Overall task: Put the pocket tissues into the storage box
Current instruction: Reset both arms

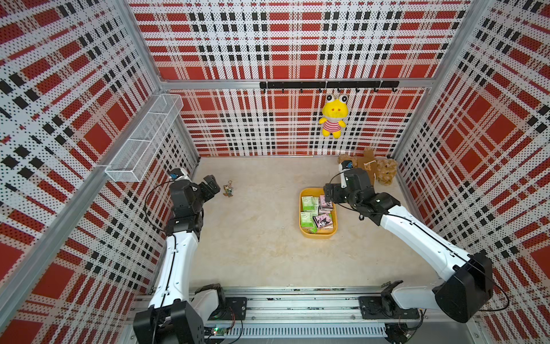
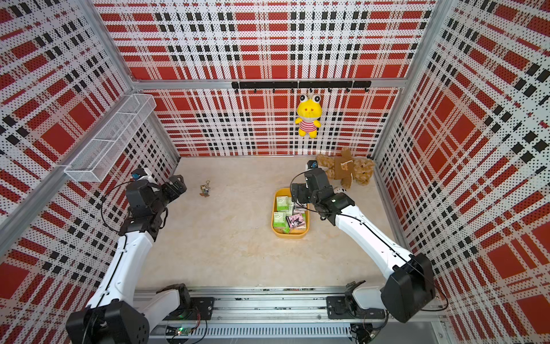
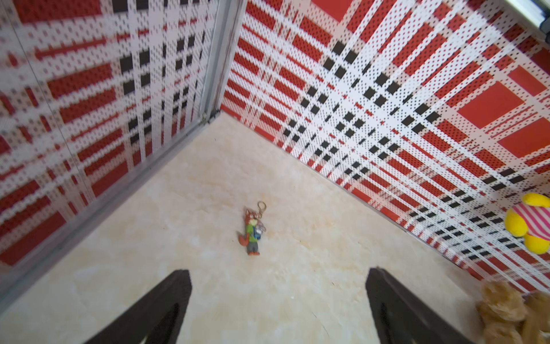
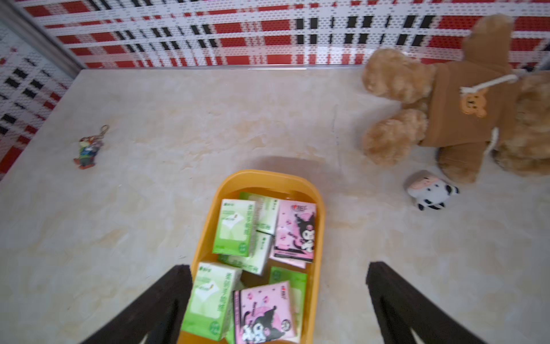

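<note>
While the released right gripper (image 4: 278, 266) is held over the storage box (image 1: 317, 236), piled six-o'clock pocket tissues (image 1: 321, 221) could be clipped by it.

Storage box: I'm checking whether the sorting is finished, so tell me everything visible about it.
The shallow yellow-orange plastic storage box, rectangular with rounded corners, sits flat on the beige marbled table, right of centre. Green-and-white and pink pocket tissues lie overlapping inside. The right gripper hovers over it, jaws open and empty.
</note>
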Robot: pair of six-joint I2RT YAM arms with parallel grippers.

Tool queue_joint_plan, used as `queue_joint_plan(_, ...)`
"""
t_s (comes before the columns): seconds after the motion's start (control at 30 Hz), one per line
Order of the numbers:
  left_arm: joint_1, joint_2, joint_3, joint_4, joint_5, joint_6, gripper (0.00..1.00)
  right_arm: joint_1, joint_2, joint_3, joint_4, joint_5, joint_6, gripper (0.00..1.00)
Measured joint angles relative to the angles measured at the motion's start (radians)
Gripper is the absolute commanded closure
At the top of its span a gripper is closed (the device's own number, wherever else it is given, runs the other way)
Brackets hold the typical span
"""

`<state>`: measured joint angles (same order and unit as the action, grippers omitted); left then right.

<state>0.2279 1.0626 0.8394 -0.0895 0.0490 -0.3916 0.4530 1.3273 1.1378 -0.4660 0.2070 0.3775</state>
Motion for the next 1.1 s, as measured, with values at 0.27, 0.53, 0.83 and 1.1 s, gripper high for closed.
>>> queue_joint_plan(0.27,-0.023,0.033,-0.301,0.347,-0.085,0.125,0.01,-0.296,0.002,-0.154,0.001,0.016,-0.007,0.00)
queue_joint_plan(0.53,-0.201,0.243,-0.311,0.642,-0.248,0.229,0.01,-0.343,0.017,-0.352,-0.020,0.016,-0.012,0.00)
queue_joint_plan(0.83,-0.355,0.436,-0.456,0.951,-0.443,0.358,0.01,-0.426,0.089,-0.457,-0.001,0.018,-0.014,0.00)
queue_joint_plan(1.1,-0.312,0.457,-0.563,1.222,-0.434,0.374,0.01,-0.432,0.148,-0.498,0.112,0.005,0.008,0.00)
